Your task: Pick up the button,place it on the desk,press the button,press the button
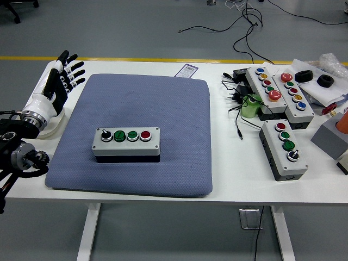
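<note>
A grey button box (126,142) lies on the blue mat (136,103), left of its middle. It carries a black selector knob, two green buttons and a red button (145,135). My left hand (58,80) is at the table's left edge, fingers spread and empty, about a hand's length up and left of the box. My right hand is out of view.
Three more button boxes stand to the right: a small one (285,148) near the front and two longer ones (266,88) (294,98) behind it. Black cables (237,106), a green object (251,106) and a grey block (330,136) lie nearby.
</note>
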Tool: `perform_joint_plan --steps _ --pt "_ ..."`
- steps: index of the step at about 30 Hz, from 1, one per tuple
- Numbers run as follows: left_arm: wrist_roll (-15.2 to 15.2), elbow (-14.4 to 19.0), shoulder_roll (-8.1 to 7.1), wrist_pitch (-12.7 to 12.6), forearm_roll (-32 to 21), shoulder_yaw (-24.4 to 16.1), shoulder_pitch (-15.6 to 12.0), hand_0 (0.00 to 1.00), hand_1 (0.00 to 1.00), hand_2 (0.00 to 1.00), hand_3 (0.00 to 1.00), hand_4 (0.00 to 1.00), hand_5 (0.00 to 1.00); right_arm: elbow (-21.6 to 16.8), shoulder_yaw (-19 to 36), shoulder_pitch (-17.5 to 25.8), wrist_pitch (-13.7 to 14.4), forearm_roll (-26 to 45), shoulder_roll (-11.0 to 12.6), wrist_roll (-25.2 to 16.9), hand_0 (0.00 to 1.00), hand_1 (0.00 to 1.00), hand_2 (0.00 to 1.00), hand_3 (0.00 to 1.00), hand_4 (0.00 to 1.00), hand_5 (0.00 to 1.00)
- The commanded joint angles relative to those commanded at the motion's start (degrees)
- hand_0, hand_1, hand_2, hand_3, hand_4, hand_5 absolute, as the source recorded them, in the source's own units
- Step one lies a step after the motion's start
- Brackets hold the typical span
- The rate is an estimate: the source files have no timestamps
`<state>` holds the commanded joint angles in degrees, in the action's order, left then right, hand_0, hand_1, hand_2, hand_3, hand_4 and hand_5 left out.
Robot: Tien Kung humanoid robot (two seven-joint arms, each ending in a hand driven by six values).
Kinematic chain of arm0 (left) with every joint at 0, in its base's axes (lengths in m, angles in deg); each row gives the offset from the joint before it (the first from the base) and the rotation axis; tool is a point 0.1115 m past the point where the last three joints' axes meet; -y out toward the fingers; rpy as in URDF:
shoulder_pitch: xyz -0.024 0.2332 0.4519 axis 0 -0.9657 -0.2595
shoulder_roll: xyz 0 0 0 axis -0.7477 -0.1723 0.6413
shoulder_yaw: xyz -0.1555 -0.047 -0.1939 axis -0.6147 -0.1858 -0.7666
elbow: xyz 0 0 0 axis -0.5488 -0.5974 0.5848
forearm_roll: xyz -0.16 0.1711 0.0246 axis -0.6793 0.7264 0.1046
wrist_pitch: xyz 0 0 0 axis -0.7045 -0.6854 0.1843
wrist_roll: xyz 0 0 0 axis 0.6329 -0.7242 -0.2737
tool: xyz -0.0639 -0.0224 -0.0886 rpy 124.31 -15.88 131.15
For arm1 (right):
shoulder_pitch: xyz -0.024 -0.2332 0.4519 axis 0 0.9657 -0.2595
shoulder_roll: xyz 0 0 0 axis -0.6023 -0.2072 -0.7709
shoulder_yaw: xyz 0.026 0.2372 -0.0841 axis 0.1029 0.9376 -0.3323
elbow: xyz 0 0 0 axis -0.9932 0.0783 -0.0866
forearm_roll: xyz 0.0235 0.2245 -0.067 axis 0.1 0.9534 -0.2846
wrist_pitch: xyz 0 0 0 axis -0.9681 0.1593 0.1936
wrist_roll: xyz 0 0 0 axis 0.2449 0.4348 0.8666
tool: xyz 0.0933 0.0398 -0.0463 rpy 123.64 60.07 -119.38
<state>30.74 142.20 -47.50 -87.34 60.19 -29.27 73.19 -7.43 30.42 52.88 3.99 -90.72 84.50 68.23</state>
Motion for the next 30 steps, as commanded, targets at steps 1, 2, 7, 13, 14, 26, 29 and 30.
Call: perform_joint_plan --steps 1,2,7,13,14,26,29,30 --pt "0.0 0.0 0.00 0.0 0.0 0.0 0.0 0.959 0.975 0.998 0.998 0.712 0.998 0.0 0.0 0.0 0.0 0.0 0.0 0.0 0.637 0.696 0.742 0.645 0.355 0.146" --pt "0.0 0.0 0.00 0.2 0.1 0.1 0.0 0.959 0.975 0.998 0.998 0.712 0.998 0.0 0.1 0.0 0.0 -0.1 0.0 0.0 0.637 0.696 0.742 0.645 0.355 0.146" --pt "-0.4 0.0 0.04 0.6 0.4 0.3 -0.1 0.962 0.977 0.998 0.998 0.712 0.998 0.0 0.0 0.0 0.0 -0.1 0.0 -0.1 0.638 0.696 0.742 0.645 0.355 0.146" --pt "-0.4 -0.3 0.12 0.5 0.3 0.4 -0.2 0.962 0.978 0.998 0.998 0.712 0.998 0.0 -0.1 -0.1 0.0 -0.1 0.1 -0.1 0.636 0.695 0.742 0.645 0.355 0.146" --pt "-0.4 -0.3 0.12 0.5 0.3 0.4 -0.2 0.962 0.978 0.998 0.998 0.712 0.998 0.0 -0.1 -0.1 0.0 -0.1 0.1 -0.1 0.636 0.695 0.742 0.645 0.355 0.146" --pt "-0.3 -0.4 0.02 0.1 0.0 -0.1 -0.1 0.961 0.975 0.998 0.998 0.708 0.998 0.0 0.0 -0.3 -0.1 -0.3 0.1 -0.1 0.636 0.695 0.742 0.645 0.355 0.146" --pt "-0.3 -0.5 -0.03 0.1 0.0 -0.1 -0.1 0.961 0.975 0.998 0.998 0.708 0.998 0.0 0.1 -0.3 -0.1 -0.4 0.0 -0.1 0.636 0.695 0.742 0.645 0.355 0.146" --pt "-0.4 -0.5 -0.04 0.1 0.0 -0.1 -0.1 0.961 0.975 0.998 0.998 0.708 0.998 0.0 0.1 -0.4 -0.1 -0.4 0.0 -0.1 0.636 0.695 0.742 0.645 0.355 0.146"
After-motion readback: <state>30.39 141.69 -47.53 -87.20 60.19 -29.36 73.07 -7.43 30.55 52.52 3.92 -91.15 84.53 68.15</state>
